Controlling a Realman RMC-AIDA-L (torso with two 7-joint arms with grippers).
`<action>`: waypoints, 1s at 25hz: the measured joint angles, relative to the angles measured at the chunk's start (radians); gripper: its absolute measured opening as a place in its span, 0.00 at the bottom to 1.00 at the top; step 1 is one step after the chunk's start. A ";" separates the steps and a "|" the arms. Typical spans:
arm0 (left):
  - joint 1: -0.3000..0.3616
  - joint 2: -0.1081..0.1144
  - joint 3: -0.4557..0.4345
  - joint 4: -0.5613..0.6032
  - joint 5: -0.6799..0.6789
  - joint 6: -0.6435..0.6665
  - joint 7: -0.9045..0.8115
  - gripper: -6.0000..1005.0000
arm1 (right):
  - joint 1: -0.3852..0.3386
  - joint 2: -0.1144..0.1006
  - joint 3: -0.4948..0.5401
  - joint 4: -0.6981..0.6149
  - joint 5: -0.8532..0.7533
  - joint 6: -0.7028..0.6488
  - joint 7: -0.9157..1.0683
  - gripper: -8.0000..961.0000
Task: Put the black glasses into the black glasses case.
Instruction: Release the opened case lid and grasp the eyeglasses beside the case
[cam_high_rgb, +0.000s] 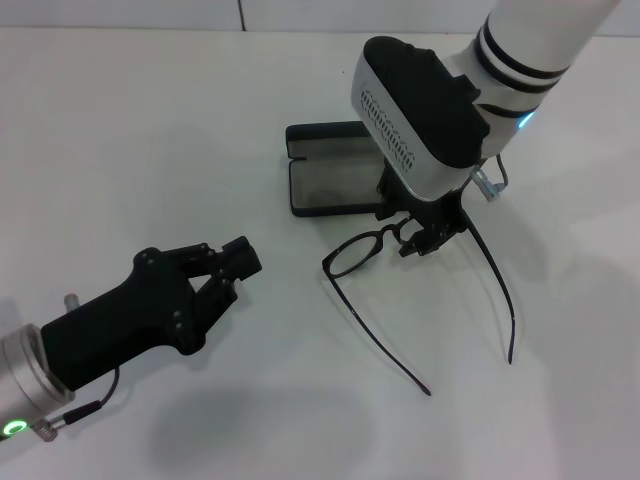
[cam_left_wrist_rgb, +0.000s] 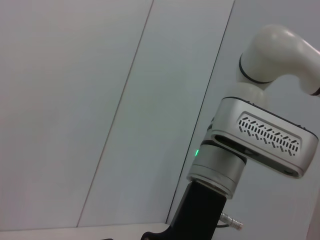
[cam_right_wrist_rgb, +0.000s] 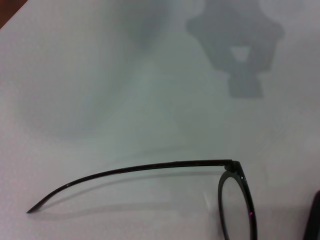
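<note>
Right gripper (cam_high_rgb: 420, 232) at frame centre over bridge of black glasses (cam_high_rgb: 352, 256), closure I cannot tell | temples splayed, below open black glasses case (cam_high_rgb: 325, 185) | light, thin, fragile: I'd pinch bridge | left gripper (cam_high_rgb: 228, 268) idle lower left, fingers nearly shut, empty

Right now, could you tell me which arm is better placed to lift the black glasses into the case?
Probably the right: the right gripper is at the bridge of the black glasses, beside the open black glasses case. The left gripper sits apart.

No readable text, label, brand, number or sign on anything in view.
</note>
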 joint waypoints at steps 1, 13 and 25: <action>-0.002 0.000 0.000 -0.004 0.000 -0.001 0.001 0.10 | 0.000 0.000 -0.001 0.004 0.001 0.001 -0.003 0.48; -0.009 -0.001 -0.001 -0.022 -0.004 -0.009 0.021 0.10 | 0.002 0.000 -0.039 0.029 0.023 0.033 -0.009 0.41; -0.010 -0.001 -0.002 -0.026 -0.004 -0.012 0.021 0.10 | 0.002 0.000 -0.040 0.029 0.023 0.052 -0.025 0.13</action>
